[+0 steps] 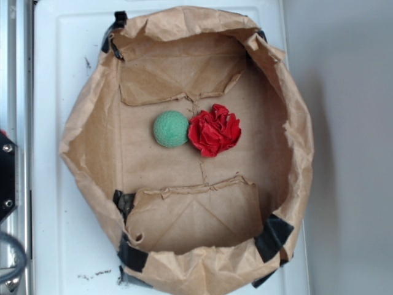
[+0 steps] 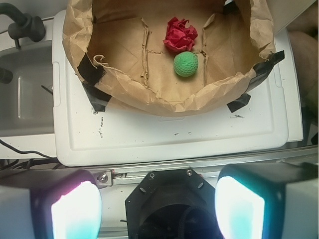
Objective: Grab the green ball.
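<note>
The green ball (image 1: 171,129) lies on the floor of a shallow brown paper bag (image 1: 92,123), touching a crumpled red paper wad (image 1: 214,130) on its right. The wrist view shows the same green ball (image 2: 186,64) just below the red wad (image 2: 180,35), far ahead of my gripper (image 2: 158,206). Both glowing pads (image 2: 76,211) stand wide apart at the bottom of that view with nothing between them, well outside the bag. The exterior view does not show the gripper's fingers.
The paper bag (image 2: 164,102) has raised crumpled walls held by black tape (image 1: 273,236), and sits on a white tray (image 2: 164,134). A metal rail (image 2: 199,162) and black base (image 2: 169,199) lie below the gripper. A grey sink area (image 2: 25,94) is on the left.
</note>
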Action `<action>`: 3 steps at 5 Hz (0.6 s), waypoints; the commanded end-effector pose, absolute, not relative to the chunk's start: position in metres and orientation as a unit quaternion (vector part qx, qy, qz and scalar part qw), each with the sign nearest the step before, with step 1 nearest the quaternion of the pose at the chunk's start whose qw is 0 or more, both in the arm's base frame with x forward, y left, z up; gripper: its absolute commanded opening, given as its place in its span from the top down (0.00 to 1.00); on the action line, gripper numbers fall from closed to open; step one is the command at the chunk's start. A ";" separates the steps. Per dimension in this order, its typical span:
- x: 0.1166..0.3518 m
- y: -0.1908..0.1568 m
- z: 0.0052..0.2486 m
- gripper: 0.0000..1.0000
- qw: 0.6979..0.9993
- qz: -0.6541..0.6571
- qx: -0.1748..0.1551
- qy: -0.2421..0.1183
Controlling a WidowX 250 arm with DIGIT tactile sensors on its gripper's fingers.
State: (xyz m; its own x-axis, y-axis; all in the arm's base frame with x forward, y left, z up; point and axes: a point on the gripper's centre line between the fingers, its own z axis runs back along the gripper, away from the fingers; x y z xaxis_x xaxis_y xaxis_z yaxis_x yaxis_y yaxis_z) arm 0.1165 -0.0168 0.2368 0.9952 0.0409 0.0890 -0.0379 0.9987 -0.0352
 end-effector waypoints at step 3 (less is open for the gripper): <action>0.178 0.016 0.209 0.00 0.994 0.100 0.026 -0.042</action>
State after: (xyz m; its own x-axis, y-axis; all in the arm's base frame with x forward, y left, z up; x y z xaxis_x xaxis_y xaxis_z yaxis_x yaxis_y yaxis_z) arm 0.1779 0.0127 0.1979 0.9868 0.1541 0.0501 -0.1563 0.9868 0.0415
